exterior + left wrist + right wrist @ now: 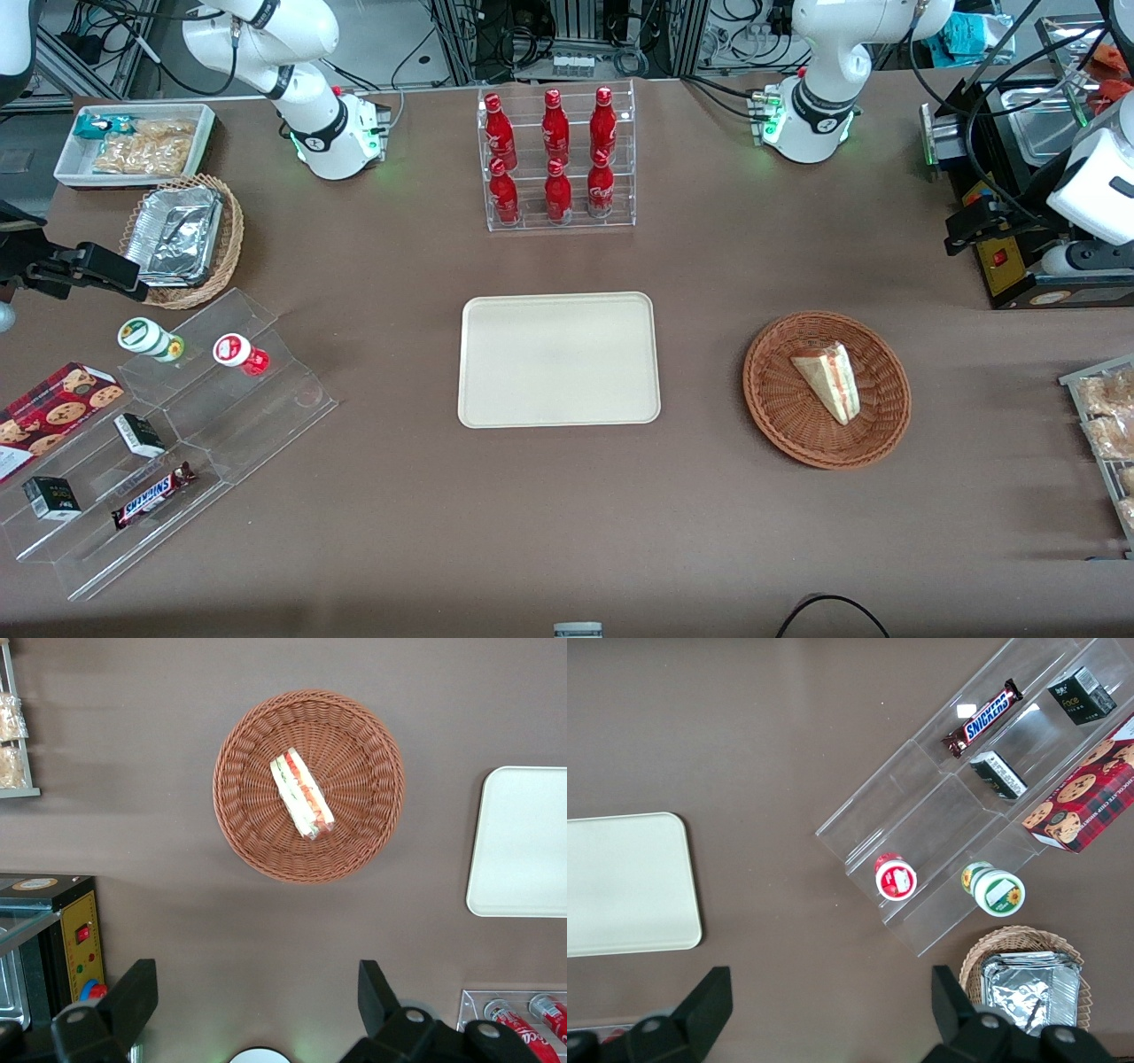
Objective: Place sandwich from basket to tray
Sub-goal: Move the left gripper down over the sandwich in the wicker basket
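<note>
Hovering high above table, gripper [257,1010] had fingers [133,997] spread wide, empty; sandwich [302,793] lay ahead in basket [239,753], long axis diagonal to finger gap.

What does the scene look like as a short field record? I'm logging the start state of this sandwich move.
sandwich: lying in the basket, untouched
basket: on the table, toward the working arm's end
tray: bare, beside the basket, apart from it
end effector: open, hanging high above the table near the basket, holding nothing
bottle rack: farther from the front camera than the tray
task progress: not started
</note>
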